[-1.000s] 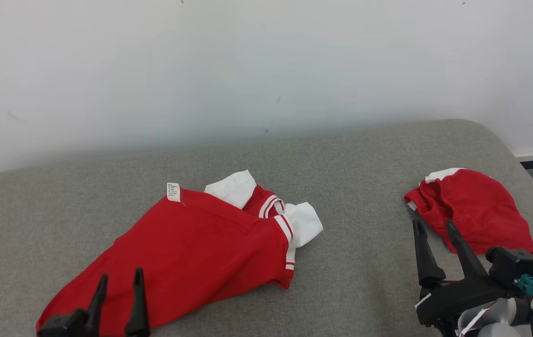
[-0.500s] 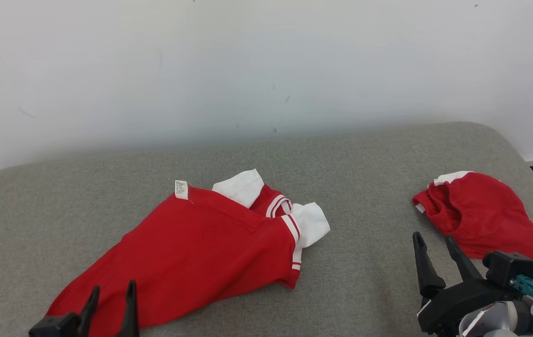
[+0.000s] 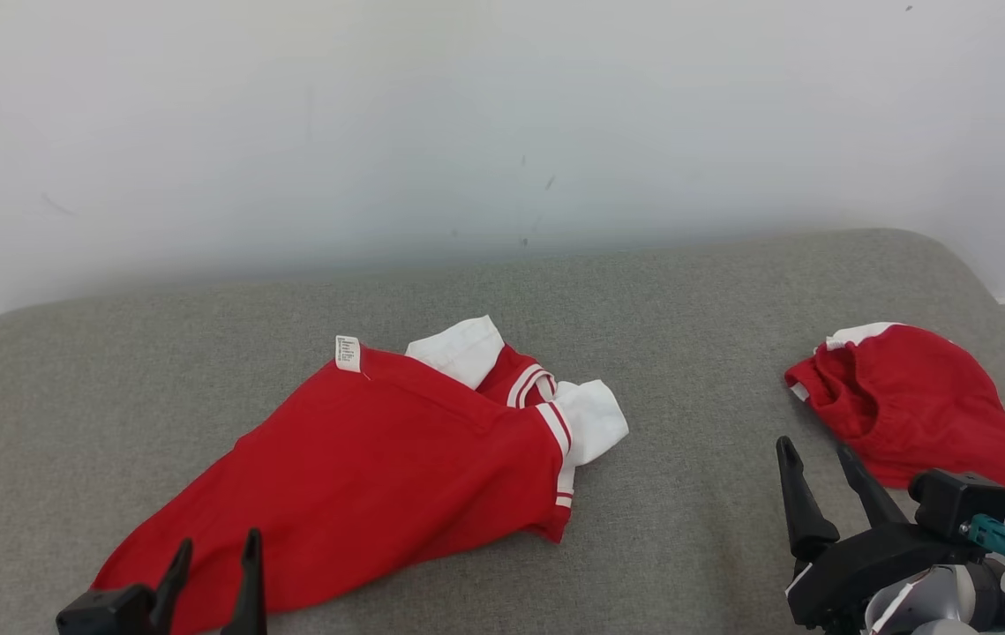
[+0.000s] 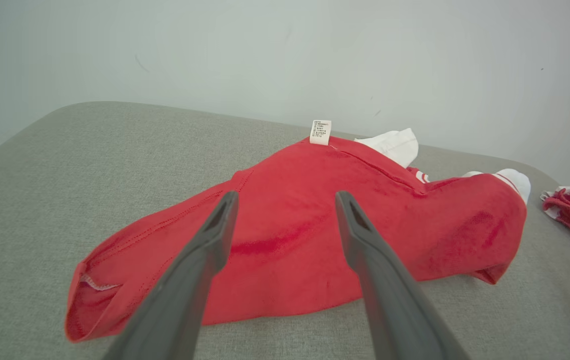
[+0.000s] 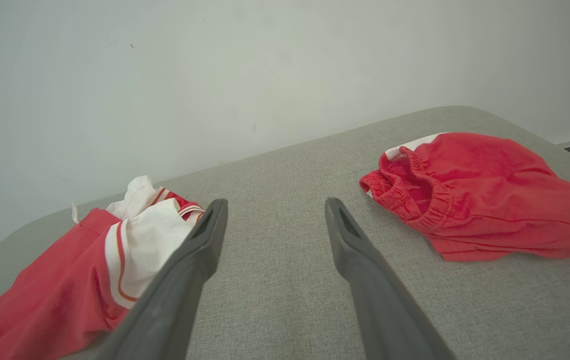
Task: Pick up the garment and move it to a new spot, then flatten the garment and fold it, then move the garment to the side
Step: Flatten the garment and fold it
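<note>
On the grey cushion [image 3: 687, 353], a red garment [image 3: 378, 476] lies crumpled (white striped cuffs [image 3: 595, 423]).

Seen from my head camera, a grey fabric-covered bed [image 3: 696, 353] with rounded corners carries two things: a crumpled red-and-white shirt [image 3: 378, 476] spread left of centre, toward the near edge, and, well apart near its right edge, a bunched pair of red shorts [image 3: 917, 414].
</note>
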You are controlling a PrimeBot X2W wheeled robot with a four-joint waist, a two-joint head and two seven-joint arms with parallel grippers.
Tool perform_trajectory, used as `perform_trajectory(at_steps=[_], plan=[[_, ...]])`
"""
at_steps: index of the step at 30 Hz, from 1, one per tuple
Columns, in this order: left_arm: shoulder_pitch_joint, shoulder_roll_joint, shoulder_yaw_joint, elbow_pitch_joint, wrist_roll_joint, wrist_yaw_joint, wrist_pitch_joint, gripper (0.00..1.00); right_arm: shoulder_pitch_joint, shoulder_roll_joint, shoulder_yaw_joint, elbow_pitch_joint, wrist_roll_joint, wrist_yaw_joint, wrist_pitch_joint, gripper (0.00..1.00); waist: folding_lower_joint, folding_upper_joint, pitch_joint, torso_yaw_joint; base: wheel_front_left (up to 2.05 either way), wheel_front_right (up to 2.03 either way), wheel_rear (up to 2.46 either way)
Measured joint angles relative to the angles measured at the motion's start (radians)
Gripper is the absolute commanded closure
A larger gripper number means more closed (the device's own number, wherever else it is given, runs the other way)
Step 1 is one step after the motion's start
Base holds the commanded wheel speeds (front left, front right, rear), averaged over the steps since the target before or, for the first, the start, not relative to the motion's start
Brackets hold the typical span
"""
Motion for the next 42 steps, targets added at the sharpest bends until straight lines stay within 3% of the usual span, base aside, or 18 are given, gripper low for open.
perform_trajectory(at_steps=[21,26,31,36,42], plan=[[0.035,-0.004,0.011,-0.084,0.003,0.013,0.095,0.0,0.007,0.002,0.013,-0.028,0.0,-0.002,0.038,0.0,0.0,0.0,0.024,0.036,0.0,0.0,0.0],[0.033,-0.003,-0.01,-0.082,0.001,0.012,0.158,0.0,-0.002,0.002,0.045,-0.024,0.0,0.001,0.098,0.0,0.0,0.0,0.043,0.031,0.0,0.0,0.0],[-0.054,0.011,-0.019,-0.081,0.008,0.011,0.241,0.0,-0.042,-0.021,0.11,-0.024,0.005,0.044,0.212,0.0,0.0,0.0001,0.077,0.027,0.0,0.0,0.0],[-0.26,0.03,-0.031,-0.045,0.026,0.005,0.34,0.0,-0.19,-0.068,0.171,-0.021,-0.003,0.087,0.341,0.0,0.0001,0.0001,0.131,0.025,0.0,0.0,0.0],[-0.499,0.01,-0.057,0.054,0.025,-0.016,0.464,0.0,-0.357,-0.109,0.241,0.013,-0.021,0.149,0.489,0.0,0.0002,0.0001,0.21,0.024,0.0,0.0,0.0]])
